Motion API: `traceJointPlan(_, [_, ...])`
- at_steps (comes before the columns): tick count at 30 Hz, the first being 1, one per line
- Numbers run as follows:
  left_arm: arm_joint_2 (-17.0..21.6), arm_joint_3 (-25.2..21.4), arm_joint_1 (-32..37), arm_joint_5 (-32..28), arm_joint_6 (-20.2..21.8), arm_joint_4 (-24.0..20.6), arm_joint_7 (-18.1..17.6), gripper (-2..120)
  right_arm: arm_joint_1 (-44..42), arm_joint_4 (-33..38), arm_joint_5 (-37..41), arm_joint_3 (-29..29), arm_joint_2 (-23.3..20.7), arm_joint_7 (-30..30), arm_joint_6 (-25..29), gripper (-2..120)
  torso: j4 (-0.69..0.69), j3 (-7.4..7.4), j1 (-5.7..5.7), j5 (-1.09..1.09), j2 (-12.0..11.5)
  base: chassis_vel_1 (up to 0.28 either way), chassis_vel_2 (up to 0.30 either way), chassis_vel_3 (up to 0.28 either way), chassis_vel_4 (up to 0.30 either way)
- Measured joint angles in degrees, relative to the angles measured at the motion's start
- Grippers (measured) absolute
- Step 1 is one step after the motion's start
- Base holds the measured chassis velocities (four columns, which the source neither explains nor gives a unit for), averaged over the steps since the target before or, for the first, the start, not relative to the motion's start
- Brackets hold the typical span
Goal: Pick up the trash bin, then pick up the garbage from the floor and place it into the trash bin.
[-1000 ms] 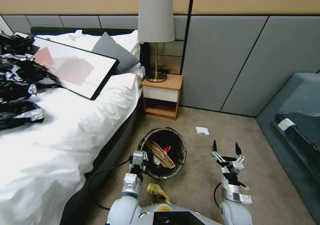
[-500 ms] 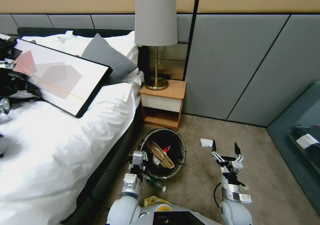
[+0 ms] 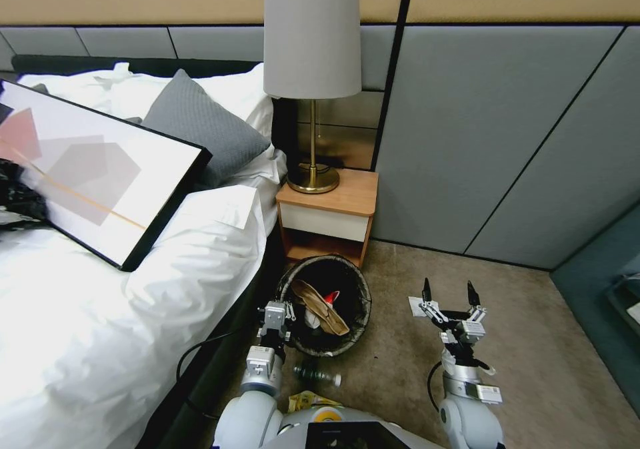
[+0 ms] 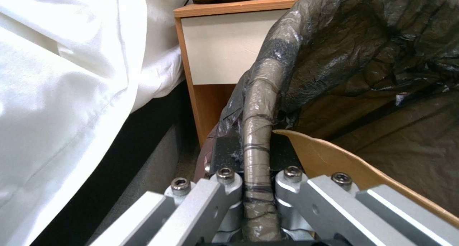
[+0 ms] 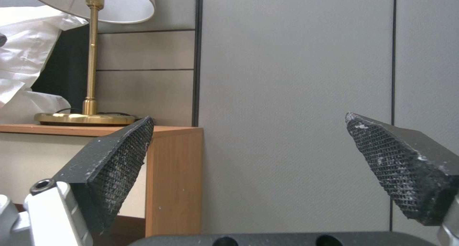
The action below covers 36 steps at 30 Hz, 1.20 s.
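The trash bin (image 3: 365,312), round with a black bag liner (image 4: 373,59), hangs beside the bed. My left gripper (image 3: 278,314) is shut on its near rim; the left wrist view shows the rim clamped between the fingers of the left gripper (image 4: 257,156). Inside the bin lie a brown paper piece (image 3: 321,306) and a red-and-white wrapper (image 3: 332,296). My right gripper (image 3: 448,294) stands open and holds nothing, just right of a white tissue (image 3: 416,306) on the carpet. A clear bottle (image 3: 317,374) and a yellow wrapper (image 3: 303,401) lie below the bin, near my torso.
A wooden nightstand (image 3: 330,217) with a brass lamp (image 3: 312,69) stands just behind the bin, against the grey padded wall. The bed (image 3: 100,316) with a framed picture (image 3: 87,176) runs along my left. A dark cable (image 3: 200,349) trails by the bed's edge.
The whole view has shifted as the camera moved toward the nightstand. The tissue now sits close to the right gripper, and the bottle has come into sight. Both grippers keep their states.
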Motion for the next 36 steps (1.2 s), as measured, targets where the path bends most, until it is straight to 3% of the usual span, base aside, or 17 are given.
traceJointPlan(11, [0.0, 0.1, 0.1, 0.1, 0.0, 0.0, 0.0, 1, 1.8, -0.8, -0.1, 1.4, -1.0, 0.6, -0.6, 100, 0.00, 0.00, 0.00, 0.00, 0.0, 0.000, 0.000, 0.000, 0.000])
traceJointPlan(15, [0.1, 0.2, 0.1, 0.1, 0.0, 0.0, 0.0, 1, 2.2, -0.9, -0.3, 1.7, -2.1, 2.2, -3.8, 100, 0.00, 0.00, 0.00, 0.00, 0.0, 0.000, 0.000, 0.000, 0.000])
traceJointPlan(19, [0.2, 0.3, 0.0, 0.1, 0.0, 0.0, 0.0, 1, 3.0, -1.3, -0.4, 1.7, -3.3, 4.3, -8.8, 100, 0.00, 0.00, 0.00, 0.00, 0.0, 0.000, 0.000, 0.000, 0.000])
traceJointPlan(25, [0.3, 0.4, 0.0, 0.1, 0.0, 0.0, -0.1, 1, 6.9, -2.0, 4.2, -0.2, -6.7, 8.6, -27.1, 100, 0.01, 0.00, 0.00, 0.01, 0.0, 0.000, 0.000, 0.000, 0.000])
traceJointPlan(36, [0.3, 0.2, 0.0, 0.1, -0.1, 0.0, -0.1, 1, 12.0, -6.8, 7.3, -1.4, -9.6, 8.9, -41.4, 100, 0.00, 0.00, 0.00, 0.00, 0.0, 0.000, 0.000, 0.000, 0.000])
